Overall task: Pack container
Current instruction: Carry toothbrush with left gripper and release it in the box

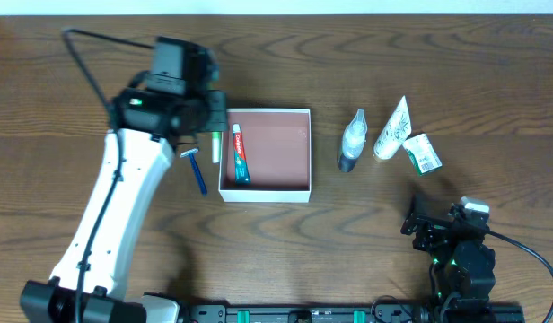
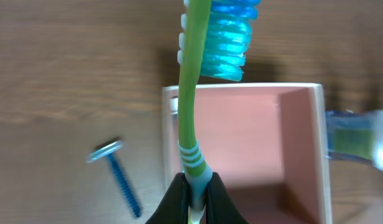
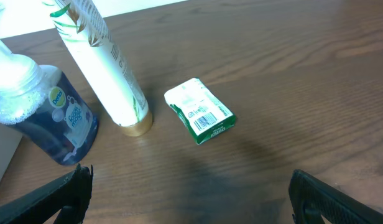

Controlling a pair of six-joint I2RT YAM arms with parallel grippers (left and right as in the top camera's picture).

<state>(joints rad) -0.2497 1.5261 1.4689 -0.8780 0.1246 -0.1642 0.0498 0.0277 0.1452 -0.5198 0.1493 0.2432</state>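
The container [image 1: 299, 190] is a square white-walled box with a reddish-brown inside at the table's middle; its wall also shows in the left wrist view [image 2: 169, 118]. A toothpaste tube [image 1: 239, 153] lies inside along its left wall. My left gripper [image 2: 194, 198] is shut on a green toothbrush [image 2: 190, 93] with blue bristles, held over the box's left wall; in the overhead view the brush [image 1: 216, 145] hangs at that edge. My right gripper [image 3: 190, 193] is open and empty near the front right, in front of the small carton.
A blue razor [image 1: 197, 170] lies left of the box. Right of it are a blue bottle [image 1: 351, 144], a white tube [image 1: 393, 128] and a small green-and-white carton [image 1: 423, 152]; the right wrist view shows the carton [image 3: 199, 111] too.
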